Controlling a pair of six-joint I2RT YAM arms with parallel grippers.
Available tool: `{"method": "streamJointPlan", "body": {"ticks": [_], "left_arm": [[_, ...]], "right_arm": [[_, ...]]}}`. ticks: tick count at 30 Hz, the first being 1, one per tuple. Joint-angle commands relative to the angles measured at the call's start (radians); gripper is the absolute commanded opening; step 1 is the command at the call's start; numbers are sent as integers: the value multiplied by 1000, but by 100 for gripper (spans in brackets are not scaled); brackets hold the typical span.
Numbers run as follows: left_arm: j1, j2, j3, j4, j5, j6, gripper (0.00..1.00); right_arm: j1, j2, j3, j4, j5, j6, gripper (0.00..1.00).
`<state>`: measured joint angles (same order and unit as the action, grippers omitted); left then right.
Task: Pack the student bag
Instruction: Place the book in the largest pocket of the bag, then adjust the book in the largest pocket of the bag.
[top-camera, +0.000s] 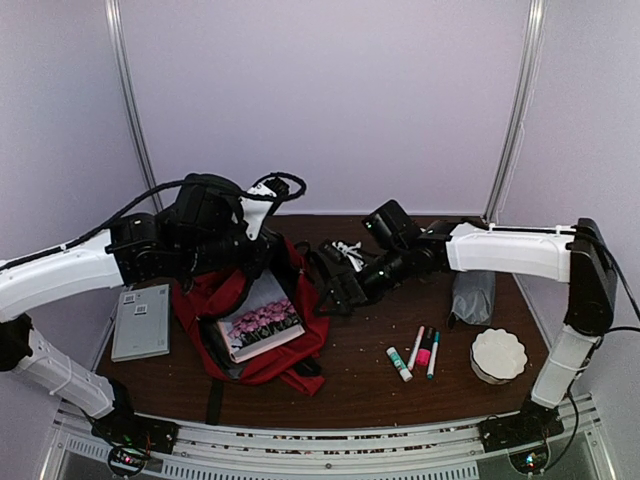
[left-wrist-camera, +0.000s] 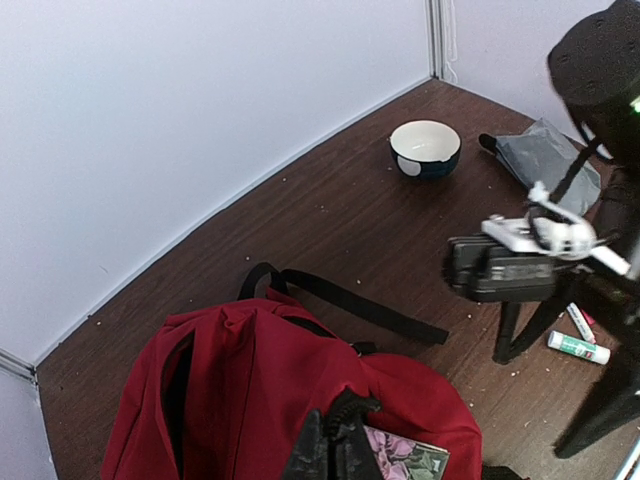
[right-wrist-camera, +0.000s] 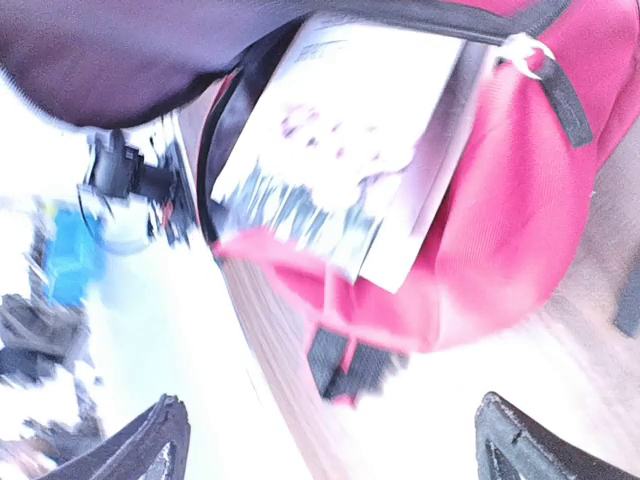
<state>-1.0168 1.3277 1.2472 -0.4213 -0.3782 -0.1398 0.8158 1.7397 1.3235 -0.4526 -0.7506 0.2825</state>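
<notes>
Left gripper (left-wrist-camera: 335, 445) is pinched shut on the rim of the bag (top-camera: 197, 300), and the right gripper (right-wrist-camera: 330, 412) is spread wide just beside it. Bag lies on the table (top-camera: 350, 395), left of centre, with a flowery book (top-camera: 262, 322) poking out.

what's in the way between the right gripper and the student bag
Nothing visible. The right gripper is open, and its wrist view looks straight onto the student bag, with the flower-covered book sticking out of its opening. Only bare table shows between it and the bag.
</notes>
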Motion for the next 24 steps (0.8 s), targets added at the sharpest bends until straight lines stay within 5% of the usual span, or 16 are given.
{"method": "streamJointPlan", "body": {"ticks": [1,3,7,14,24], "left_arm": [[-11,-48,-16,118,8,5,0],[-11,-47,-17,119,13,7,0],[-11,-55,-27,118,18,6,0],[-11,-86,-60,145,23,-4,0],[-11,-108,-71,132,40,-31,0]], "right_arm": [[51,-113,-66,-143,98,-407,96],[71,-148,-113,-113,126,-491,83],[120,-190,-176,-38,204,-568,40],[307,-139,-169,6,539,-842,1],[369,50,-12,103,770,-921,0]]}}
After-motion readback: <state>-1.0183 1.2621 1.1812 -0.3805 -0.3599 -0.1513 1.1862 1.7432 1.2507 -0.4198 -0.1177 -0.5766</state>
